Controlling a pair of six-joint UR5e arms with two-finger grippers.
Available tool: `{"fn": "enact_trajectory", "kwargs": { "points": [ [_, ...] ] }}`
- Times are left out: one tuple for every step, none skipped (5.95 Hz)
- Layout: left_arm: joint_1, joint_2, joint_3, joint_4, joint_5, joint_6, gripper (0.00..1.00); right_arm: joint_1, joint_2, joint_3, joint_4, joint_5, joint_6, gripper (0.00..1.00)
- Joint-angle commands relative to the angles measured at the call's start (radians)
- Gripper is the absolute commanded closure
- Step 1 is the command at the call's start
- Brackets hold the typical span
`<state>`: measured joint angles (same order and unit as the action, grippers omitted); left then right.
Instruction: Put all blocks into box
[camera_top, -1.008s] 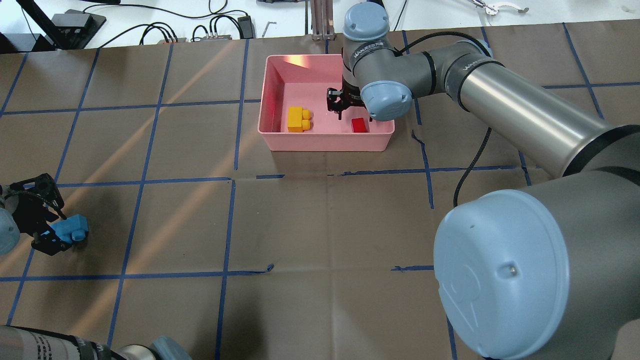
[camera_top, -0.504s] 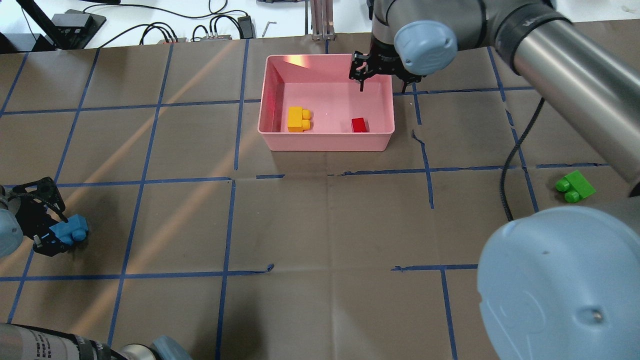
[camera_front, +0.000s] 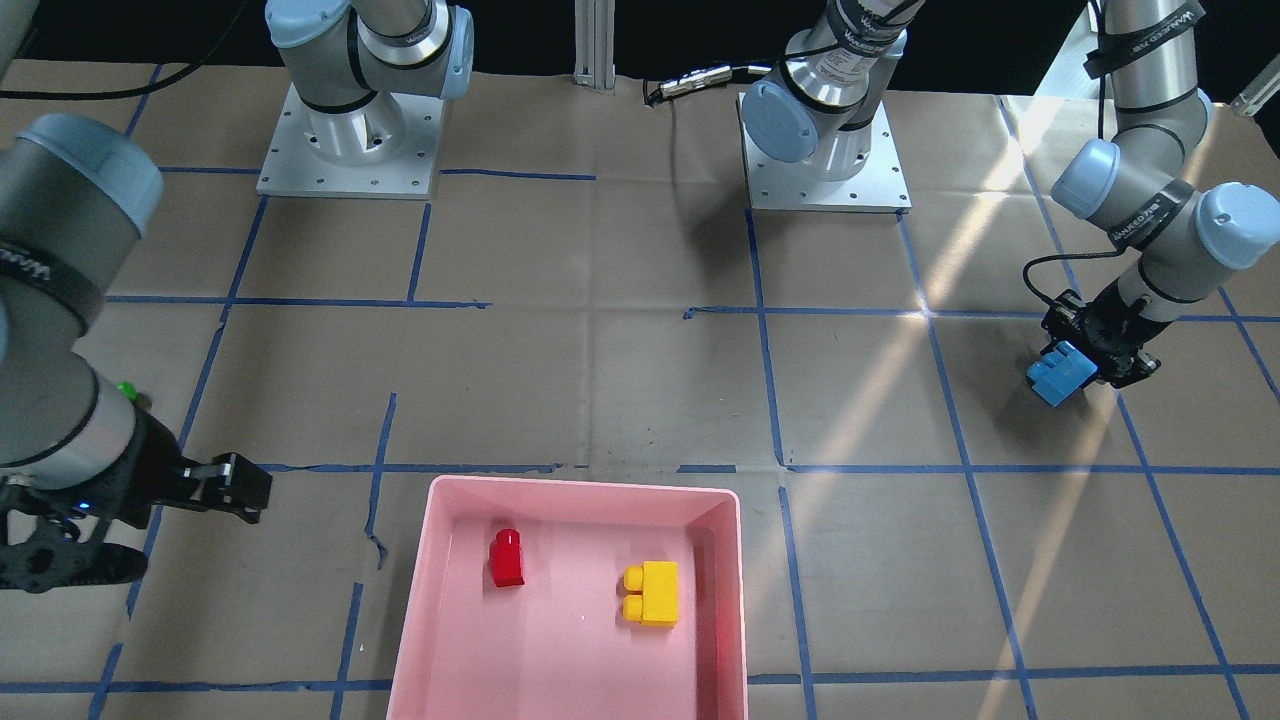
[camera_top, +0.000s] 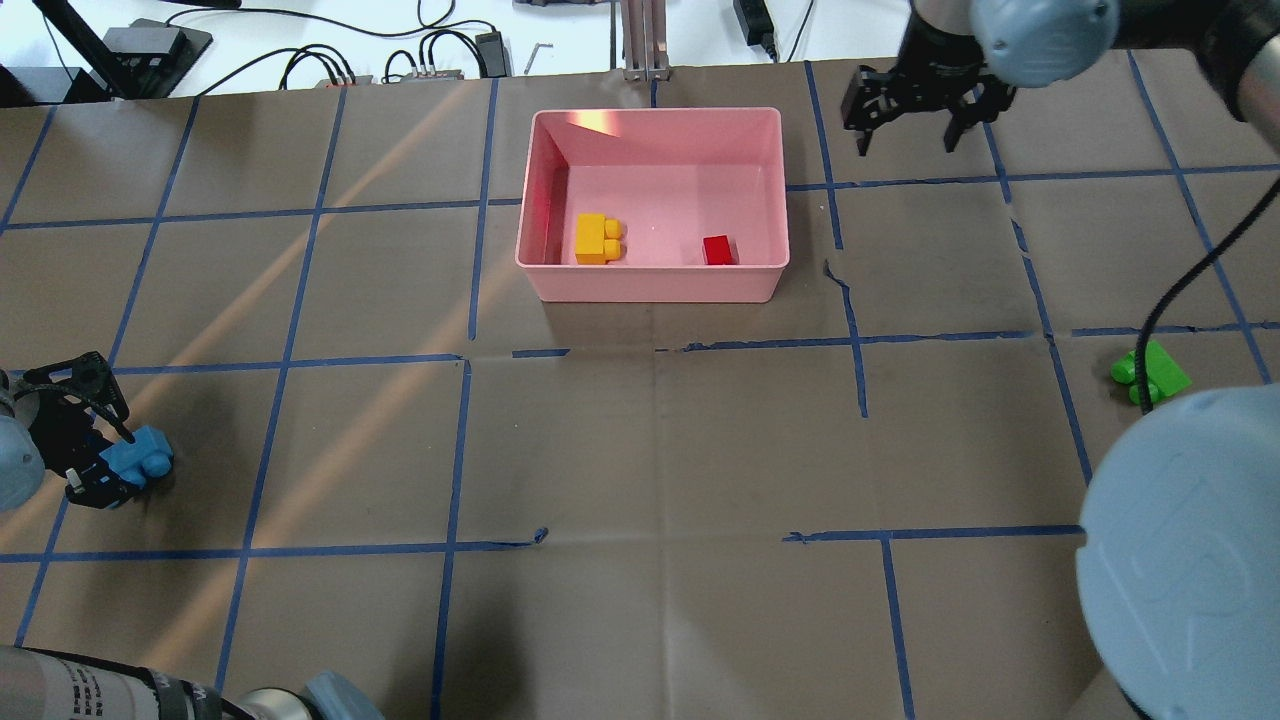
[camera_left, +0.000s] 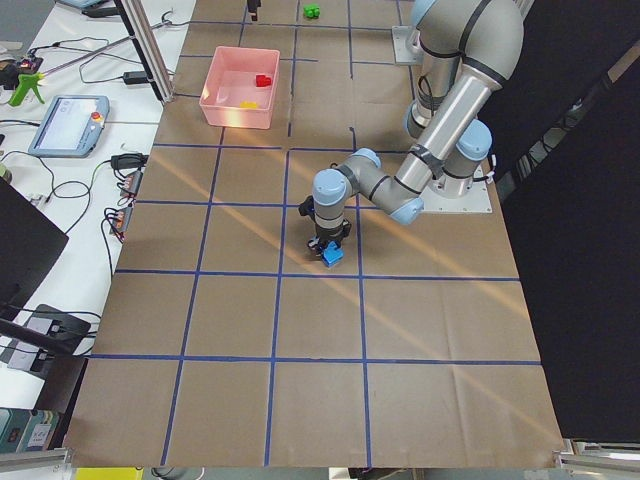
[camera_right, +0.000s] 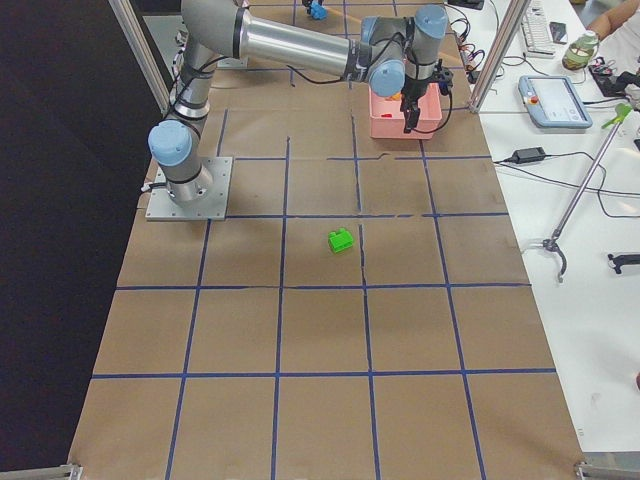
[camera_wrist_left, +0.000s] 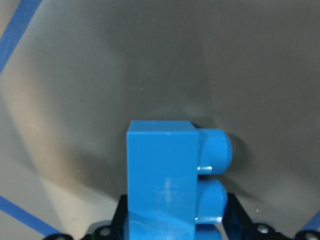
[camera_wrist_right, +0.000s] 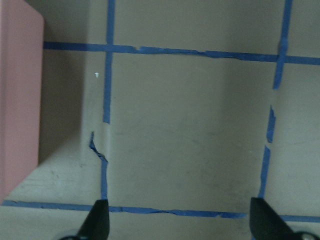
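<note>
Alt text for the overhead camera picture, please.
A pink box holds a yellow block and a red block. The left gripper grips a blue block at left; a green block lies at right; the right gripper hangs open.

Bright but uneven overall. A warm sunlight streak cuts diagonally across the brown paper-covered bench (camera_top: 650, 450), lower left to upper middle in the overhead view, down the right side in the front one. The pink plastic box (camera_top: 650, 285) has pale yellow glare on its back inner wall. Left wrist view is sharp, highlights on the blue studded plastic block (camera_wrist_left: 160, 180), soft shadow behind. Right wrist view is soft, the right claw (camera_wrist_right: 177, 220) dark and blurry at the bottom edge.
</note>
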<state>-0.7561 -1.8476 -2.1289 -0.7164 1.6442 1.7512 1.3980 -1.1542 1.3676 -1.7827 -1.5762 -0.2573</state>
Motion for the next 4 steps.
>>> {"fn": "enact_trajectory", "kwargs": {
  "points": [
    [-0.094,0.018,0.161,-0.208,0.005,-0.122,0.76,-0.249,-0.129,0.193,-0.015,0.001,-0.406,0.0],
    [-0.211,0.015,0.328,-0.412,0.006,-0.209,0.77,-0.343,-0.174,0.264,-0.017,-0.001,-0.583,0.0],
    [-0.297,0.002,0.448,-0.511,-0.007,-0.276,0.77,-0.408,-0.209,0.318,-0.017,-0.001,-0.755,0.0],
    [-0.403,-0.019,0.511,-0.526,-0.021,-0.35,0.77,-0.451,-0.226,0.39,-0.02,-0.001,-0.872,0.0]
  ]
}}
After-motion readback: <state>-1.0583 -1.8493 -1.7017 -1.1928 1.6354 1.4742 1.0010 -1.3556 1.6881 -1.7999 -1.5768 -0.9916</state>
